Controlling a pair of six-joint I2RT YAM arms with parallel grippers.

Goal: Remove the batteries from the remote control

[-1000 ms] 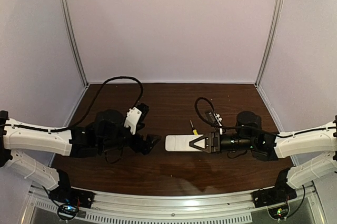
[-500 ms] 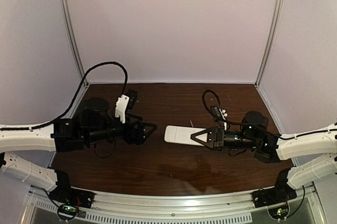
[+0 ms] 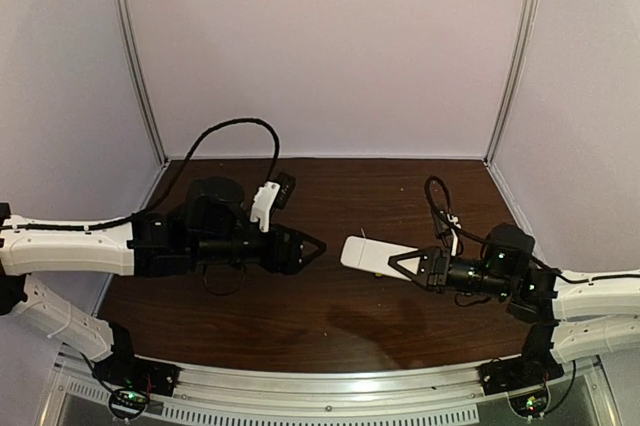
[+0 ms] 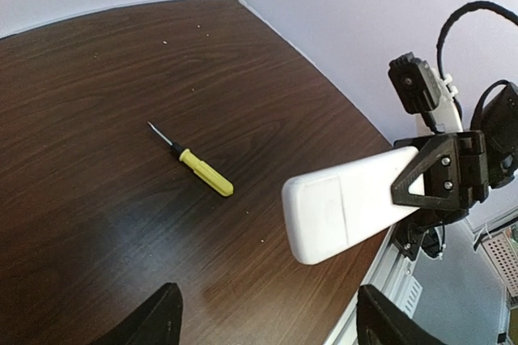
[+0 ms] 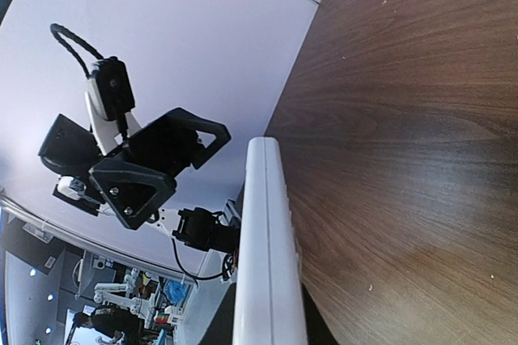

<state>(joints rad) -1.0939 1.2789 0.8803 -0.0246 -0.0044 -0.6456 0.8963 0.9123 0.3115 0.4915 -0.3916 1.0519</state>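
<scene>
White plastic remote control [image 3: 372, 254]: held clear of the bench [image 3: 330, 326], right of centre, with the right gripper [image 3: 408, 266] jaws clamped on one end. Left gripper [image 3: 312, 246]: jaws apart, facing the free end. Step, as judged: offering the battery cover [image 4: 320, 214] for removal; next, slide it off. Compartment looks closed; batteries unseen.

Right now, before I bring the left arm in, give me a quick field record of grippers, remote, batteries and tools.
right gripper: shut on slim white plastic remote control, held above the table
left gripper: open, empty, pointing at the remote
battery cover: appears closed
batteries: none visible
yellow-handled screwdriver: lying on dark wooden table, untouched
</scene>
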